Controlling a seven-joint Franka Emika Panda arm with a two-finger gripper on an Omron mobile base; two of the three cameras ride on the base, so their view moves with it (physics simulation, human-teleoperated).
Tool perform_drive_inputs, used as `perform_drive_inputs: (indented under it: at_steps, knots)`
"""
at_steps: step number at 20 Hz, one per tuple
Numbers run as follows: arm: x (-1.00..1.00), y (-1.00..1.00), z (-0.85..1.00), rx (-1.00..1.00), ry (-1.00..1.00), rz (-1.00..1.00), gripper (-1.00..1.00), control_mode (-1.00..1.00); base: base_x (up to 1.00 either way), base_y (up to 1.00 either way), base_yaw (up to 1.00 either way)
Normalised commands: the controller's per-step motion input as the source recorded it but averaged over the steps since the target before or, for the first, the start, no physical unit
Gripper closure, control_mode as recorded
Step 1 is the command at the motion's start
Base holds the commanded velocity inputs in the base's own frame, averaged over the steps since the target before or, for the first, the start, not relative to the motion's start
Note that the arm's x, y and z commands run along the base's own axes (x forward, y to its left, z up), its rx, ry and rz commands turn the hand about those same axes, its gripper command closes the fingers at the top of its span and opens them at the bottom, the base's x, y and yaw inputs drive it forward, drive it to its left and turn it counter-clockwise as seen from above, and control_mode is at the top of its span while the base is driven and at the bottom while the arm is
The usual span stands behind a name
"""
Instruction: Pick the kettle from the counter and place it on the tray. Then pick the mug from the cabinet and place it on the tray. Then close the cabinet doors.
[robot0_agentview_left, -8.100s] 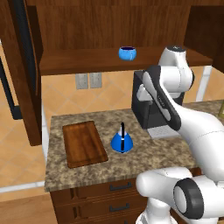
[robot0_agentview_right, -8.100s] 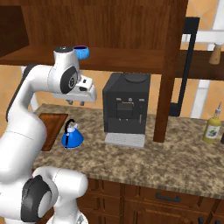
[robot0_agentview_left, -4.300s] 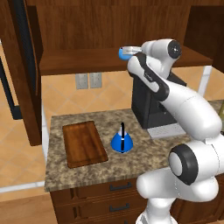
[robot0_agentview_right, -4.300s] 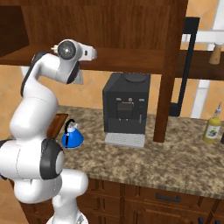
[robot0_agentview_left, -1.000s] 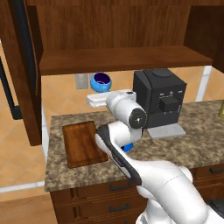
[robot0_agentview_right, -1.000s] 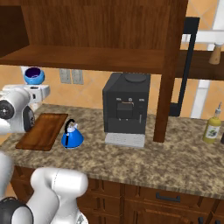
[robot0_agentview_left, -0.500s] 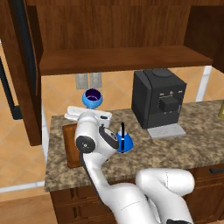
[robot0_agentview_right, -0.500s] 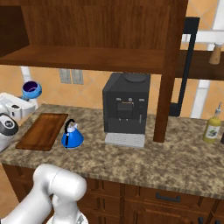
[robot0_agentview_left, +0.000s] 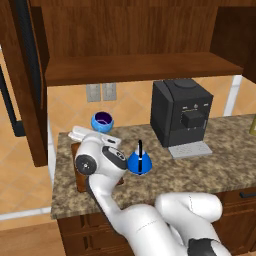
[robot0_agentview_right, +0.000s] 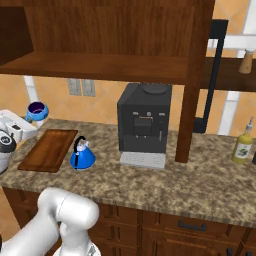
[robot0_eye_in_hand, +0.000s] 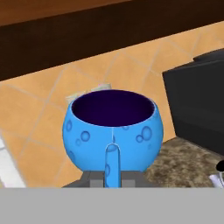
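My gripper (robot0_eye_in_hand: 111, 179) is shut on the handle of the light-blue mug (robot0_eye_in_hand: 111, 131), whose dark purple inside faces up. The mug (robot0_agentview_left: 102, 121) hangs above the far end of the wooden tray (robot0_agentview_right: 47, 149) at the left of the counter (robot0_agentview_left: 200, 170); it is also seen as the mug (robot0_agentview_right: 37, 111) beside my white hand. The blue cone-shaped kettle (robot0_agentview_right: 82, 156) stands on the granite just right of the tray, not on it. In the left base view my arm covers most of the tray (robot0_agentview_left: 78, 175), with the kettle (robot0_agentview_left: 140, 162) beside it.
A black coffee machine (robot0_agentview_right: 145, 125) stands on the counter right of the kettle. The cabinet shelf (robot0_agentview_left: 140, 70) runs overhead, with open doors at the left (robot0_agentview_left: 25, 75) and right (robot0_agentview_right: 200, 75). A bottle (robot0_agentview_right: 243, 145) stands far right.
My arm took the mug off the cabinet shelf, then swung left and down with it. Over the last second the mug moved further left to above the tray's far end. The kettle has stayed put.
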Motion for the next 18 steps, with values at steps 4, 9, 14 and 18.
perform_drive_inputs:
  at_steps: [4,9,14,18]
  knots:
    - [0.49,0.03,-0.46,0.01,0.09,-0.06,1.0,-1.0,0.0,0.0,0.0]
    - [0.53,0.05,-0.53,0.0,0.14,-0.05,1.0,-1.0,0.0,0.0,0.0]
    - [0.38,0.17,-0.59,-0.04,0.19,-0.02,1.0,-1.0,0.0,0.0,0.0]
    - [0.04,0.31,-0.5,-0.13,0.14,0.0,1.0,-1.0,0.0,0.0,0.0]
